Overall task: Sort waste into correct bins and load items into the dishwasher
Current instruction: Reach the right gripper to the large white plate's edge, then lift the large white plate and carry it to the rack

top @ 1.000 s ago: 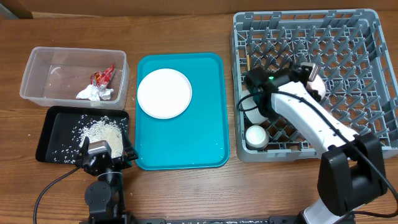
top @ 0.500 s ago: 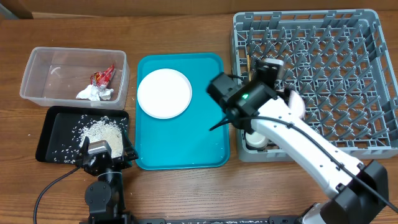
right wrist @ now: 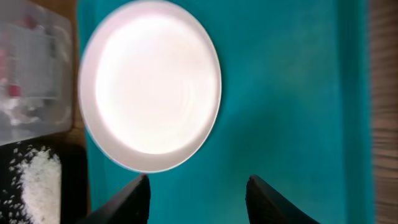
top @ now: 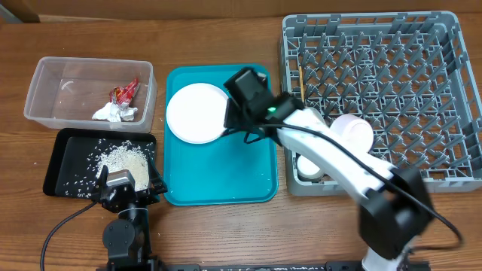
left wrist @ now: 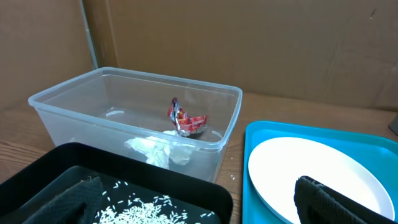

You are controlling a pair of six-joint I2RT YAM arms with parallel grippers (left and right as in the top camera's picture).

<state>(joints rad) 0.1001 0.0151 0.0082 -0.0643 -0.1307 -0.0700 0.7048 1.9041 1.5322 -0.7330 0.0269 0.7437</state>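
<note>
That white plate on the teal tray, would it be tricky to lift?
Probably stiff: the plate has a clean round shape. Lying flat on the teal tray, it likely won't roll, but its low rim may be hard to pinch. Its smooth surface looks slippery.

Clear plastic tub [top: 75,83] at far left, upright, holding a crinkled red wrapper [top: 125,92] and a crumpled white tissue [top: 114,113] side by side at its right end. Just in front, shallow black tray [top: 66,150] with a heap of white rice [top: 124,158] and scattered grains around it. Round white plate [top: 192,113] lying flat, face up, in the far half of the teal tray [top: 226,177]. Large grey rack [top: 361,16] at right, pegs upright. Inside it, near its left side: a white round piece [top: 354,129], a white cup [top: 305,169] partly hidden at the front corner, and thin wooden chopsticks [top: 300,77] along the left wall, count unclear.
</note>
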